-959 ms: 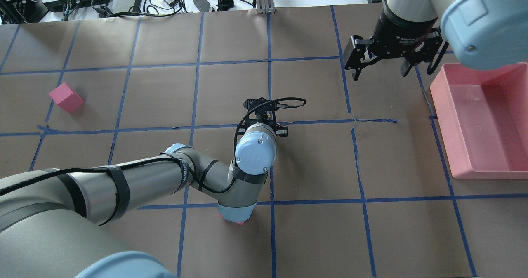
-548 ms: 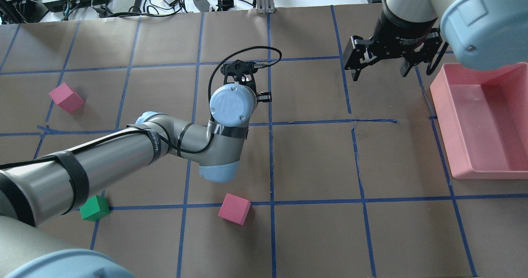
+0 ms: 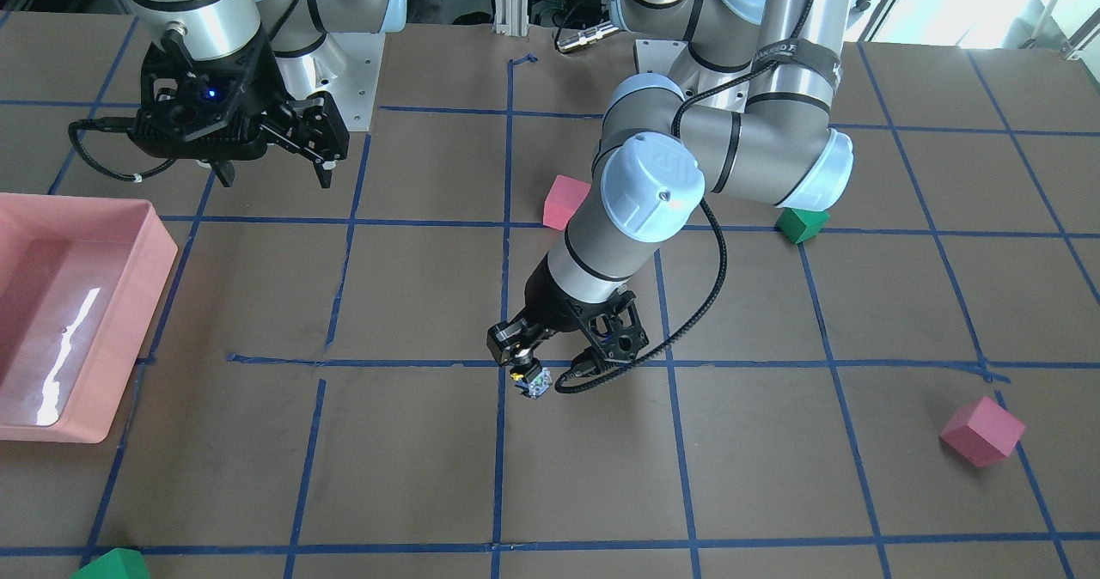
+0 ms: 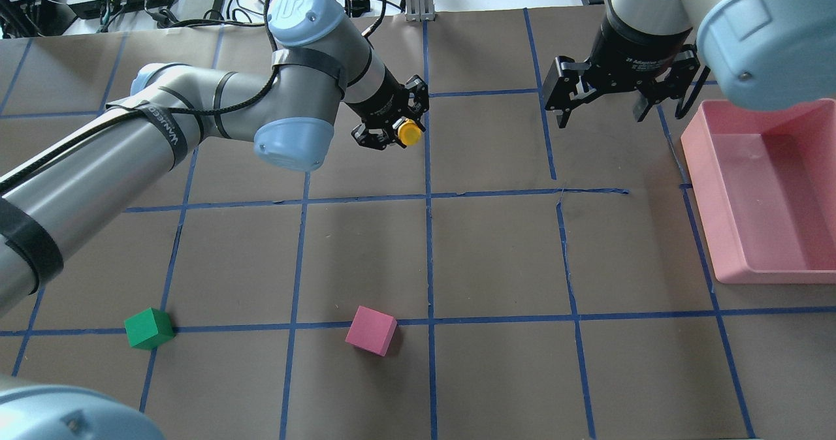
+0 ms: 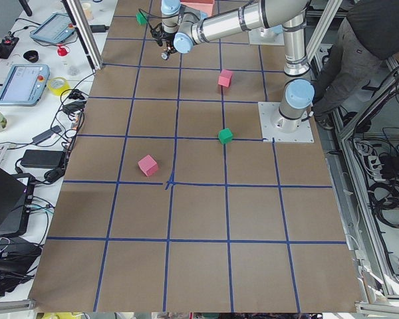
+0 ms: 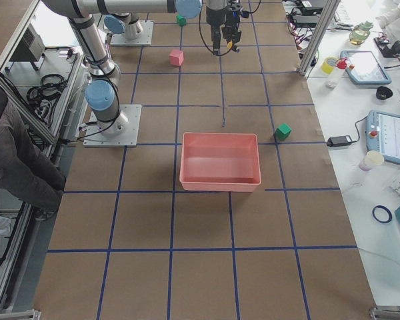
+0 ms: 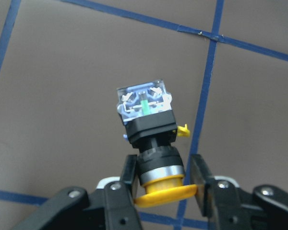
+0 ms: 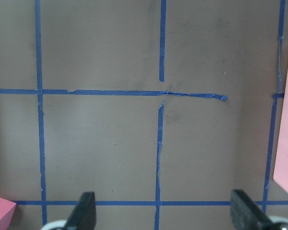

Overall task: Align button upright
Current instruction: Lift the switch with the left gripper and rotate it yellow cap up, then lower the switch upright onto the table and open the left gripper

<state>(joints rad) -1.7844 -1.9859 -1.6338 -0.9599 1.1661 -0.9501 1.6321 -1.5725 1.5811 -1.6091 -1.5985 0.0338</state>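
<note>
My left gripper (image 4: 394,130) is shut on the button (image 4: 409,132), whose round yellow cap faces the overhead camera. In the left wrist view the fingers (image 7: 129,171) clamp the button (image 7: 151,136) at its black collar just past the cap, and the clear silvery base points away toward the brown table. In the front-facing view the button (image 3: 534,382) hangs below the left gripper (image 3: 526,371), well clear of the table. My right gripper (image 4: 602,110) is open and empty at the far right, also in its own wrist view (image 8: 163,215).
A pink tray (image 4: 697,192) stands at the right edge. A pink cube (image 4: 371,330) and a green cube (image 4: 149,328) lie near the robot's side. Another pink cube (image 3: 982,430) and a green cube (image 3: 112,566) lie on the operators' side. Cables crowd the table's far edge.
My left arm has swung away from the robot toward the far side and turned its wrist. The button went with it, and its yellow cap now faces up. The right arm has not moved.
</note>
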